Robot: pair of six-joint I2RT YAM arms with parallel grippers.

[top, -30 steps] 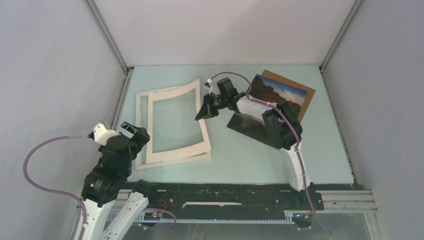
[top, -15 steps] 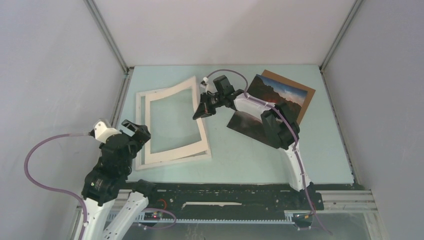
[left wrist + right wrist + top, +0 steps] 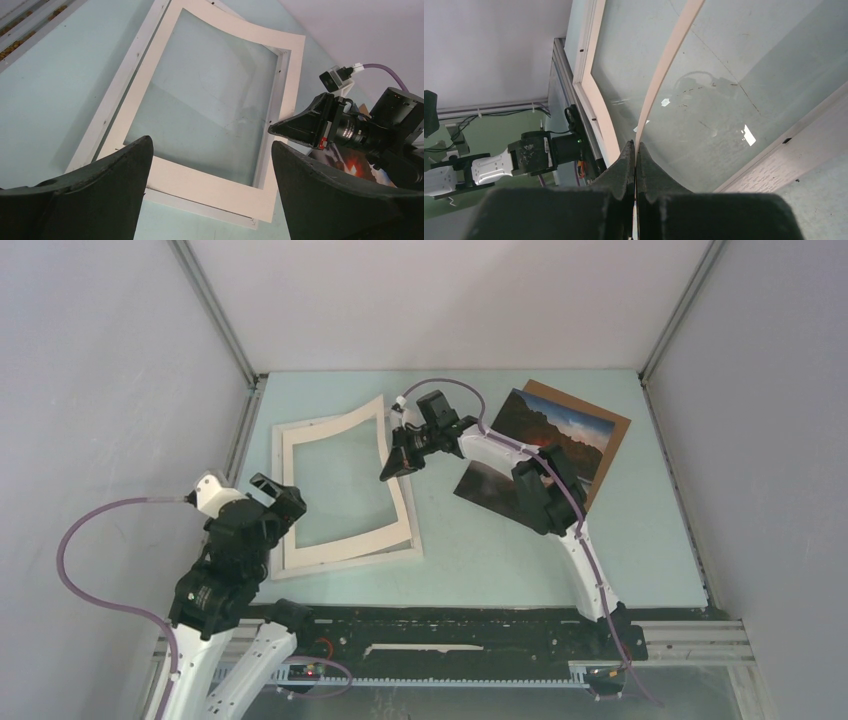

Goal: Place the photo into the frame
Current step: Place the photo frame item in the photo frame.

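The white frame [image 3: 279, 450] lies flat on the table's left half. A thin white card mat [image 3: 350, 540] rests on it. My right gripper [image 3: 386, 474] is shut on the mat's right edge and holds that side lifted and bowed. In the right wrist view the gripper [image 3: 634, 145] pinches the mat [image 3: 669, 55] edge-on above the frame [image 3: 591, 50]. The photo [image 3: 570, 425] lies at the right on a brown backing board [image 3: 612, 430], partly hidden by the right arm. My left gripper [image 3: 277, 492] hovers open over the frame's left edge, holding nothing [image 3: 212, 145].
Grey enclosure walls stand close to the left, right and back of the pale green table [image 3: 480, 560]. The black rail [image 3: 450, 625] with the arm bases runs along the near edge. Purple cables loop off both arms.
My right gripper has moved slightly left, shifting the still lifted and bowed mat over the frame. My left arm has crept forward.
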